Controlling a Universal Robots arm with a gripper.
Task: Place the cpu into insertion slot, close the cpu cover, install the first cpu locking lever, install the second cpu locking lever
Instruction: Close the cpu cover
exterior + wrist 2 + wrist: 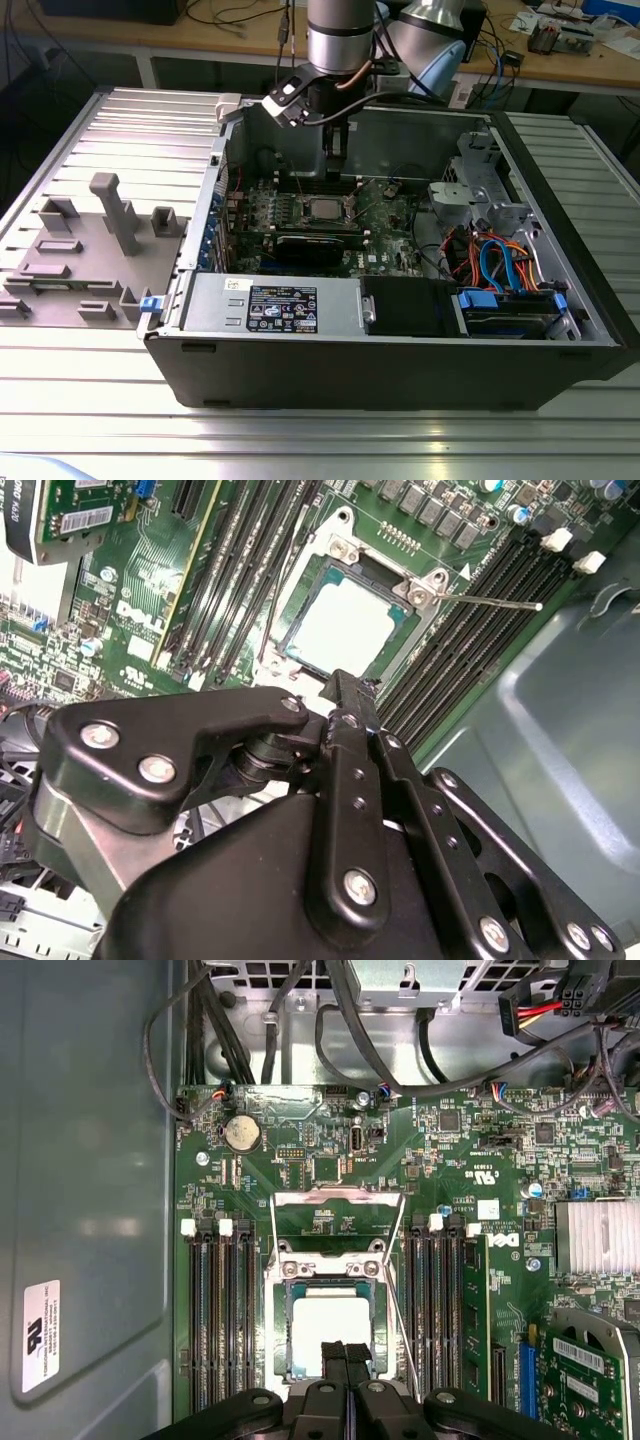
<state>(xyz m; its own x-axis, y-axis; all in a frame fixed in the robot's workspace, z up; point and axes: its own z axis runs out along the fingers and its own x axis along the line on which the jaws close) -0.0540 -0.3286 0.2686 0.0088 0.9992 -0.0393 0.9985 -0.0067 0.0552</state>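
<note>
A grey fixture block (pixel 100 250) stands on the ribbed metal table (pixel 90 400), well apart from the claw on the exterior view's left. Next comes the open computer case (pixel 350 375), lying on its side. The arm (pixel 340 35) drops straight down into it, wrist vertical, so the gripper (pixel 337 156) points at the green motherboard (pixel 390 215).

The claw is clenched, its two black fingertips pressed together with nothing seen between them in both wrist views (pixel 345 1352) (pixel 345 685). It hangs above the board without touching it.

Directly beneath the fingertips, the cpu (pixel 322 210) lies flat in the insertion slot (pixel 283 1340), its silver top framed by a thin green rim (seen most plainly in the first wrist view (pixel 328 1322)). Beyond the chip from the claw, the cpu cover (pixel 338 1196) is swung open and laid back, the board showing through its square window. A thin wire lever (pixel 398 1330) runs alongside the socket, just beside the fingertips; in the second wrist view it juts free over the memory slots (pixel 490 602). Long black memory slots (pixel 215 1320) flank the socket on either side of the claw.

On the exterior view's right, well apart from the claw, orange and blue cables (pixel 495 265) coil over the drive bay.
</note>
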